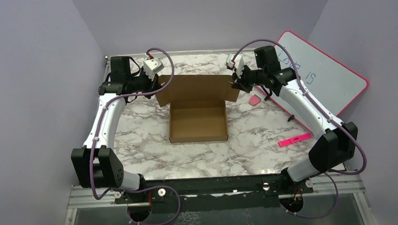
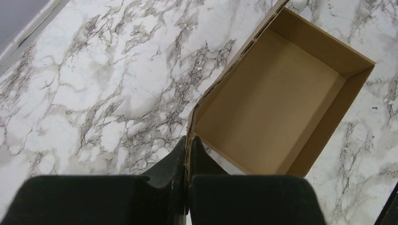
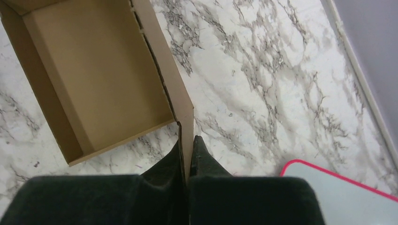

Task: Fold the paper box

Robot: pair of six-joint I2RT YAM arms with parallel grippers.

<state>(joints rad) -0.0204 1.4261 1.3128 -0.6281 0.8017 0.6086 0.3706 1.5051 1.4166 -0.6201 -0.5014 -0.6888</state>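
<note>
1. black matte fingers [image 2: 166, 166] of my left claw [image 2: 188, 143] fill the bottom of the left wrist view. they taper to blunt wedges, pressed together on a thin cardboard edge of the paper box [image 2: 277, 89]. this claw is clenched, grasping that flap.
2. my right claw [image 3: 187, 143] shows the same shape on the other side. its dark wedge fingers [image 3: 204, 161] are clamped flat on the raw cut edge of the opposite flap.
3. the paper box is plain brown cardboard, smooth, dull and unmarked. it forms a shallow rectangular tray with upright walls and an open top, sitting mid-table between my two arms.
4. from above, a broad panel stands up along the tray's far wall, with a short angled wing at each end. my left claw holds the left wing and my right claw holds the right one.
5. in both wrist views, narrow dark slits run in a row along the fold line of the held flap.
6. the table [image 1: 259, 150] is flat, white marble-patterned, with grey-brown veins.
7. a whiteboard [image 1: 327, 76] with rounded corners, a pink rim and handwriting sits at the table's right edge.
8. a small pink block [image 1: 255, 100] lies just beside the whiteboard's rim. a flat pink marker [image 1: 295, 139] lies right of the box, apart from it.
</note>
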